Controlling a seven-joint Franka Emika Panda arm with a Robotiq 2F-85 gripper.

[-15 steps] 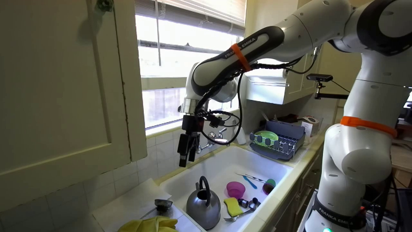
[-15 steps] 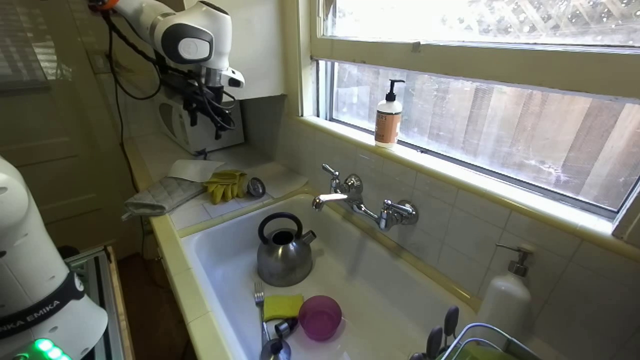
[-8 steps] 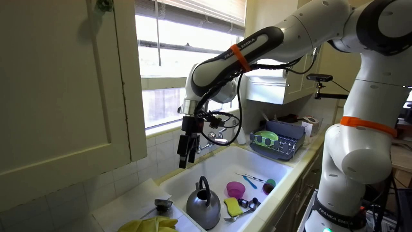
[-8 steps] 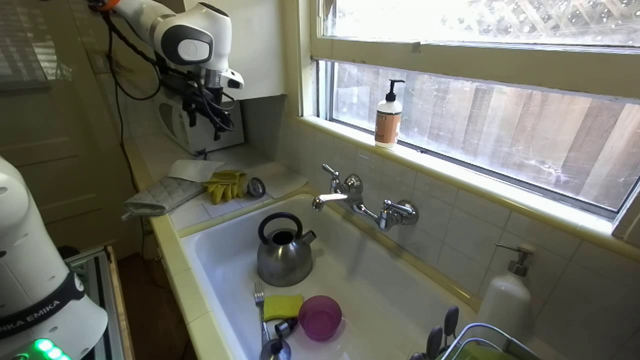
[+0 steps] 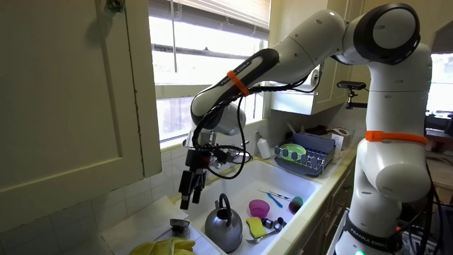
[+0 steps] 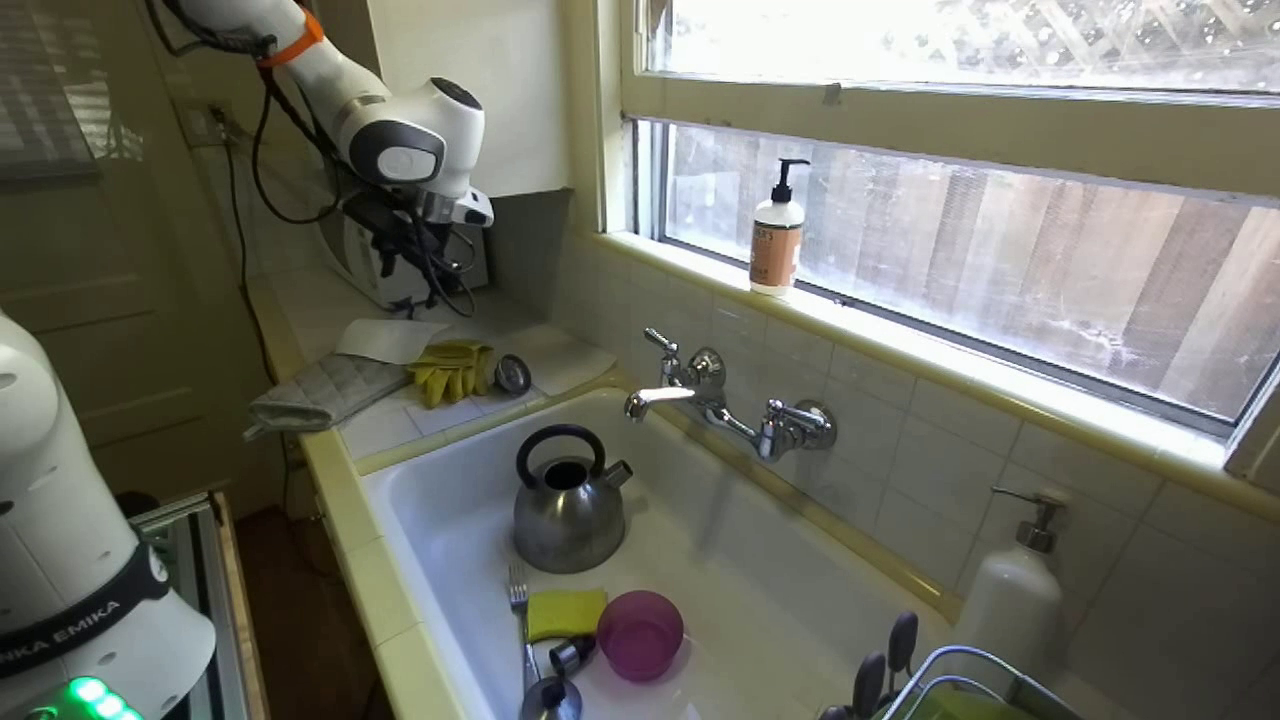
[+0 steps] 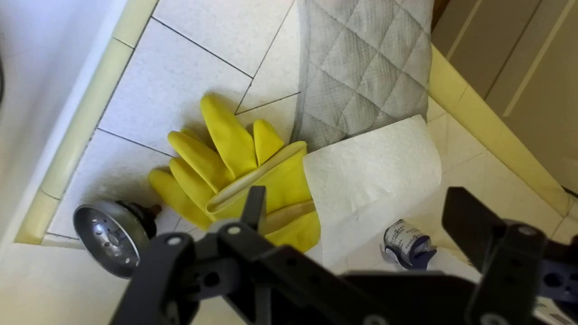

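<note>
The fingers [image 7: 467,221] hang spread, holding nothing, above the bench [image 7: 176,81]; the yellow rubber gloves [image 7: 239,162] lie below, well apart from them, between a metal strainer [image 7: 106,239] and a paper towel [image 7: 375,167].

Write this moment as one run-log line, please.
tool: open, empty; counter beneath: yellow gloves, white sheet, quilted cloth; sink: upright kettle, sponge, pink bowl

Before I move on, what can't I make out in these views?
Yellow gloves: part of the lower edge hidden by the gripper, in the wrist view.
Small container: label print too blurred to read, in the wrist view.
Kettle: inside too dark to tell, in both exterior views.
White box: partly hidden by the gripper, in an exterior view.
</note>
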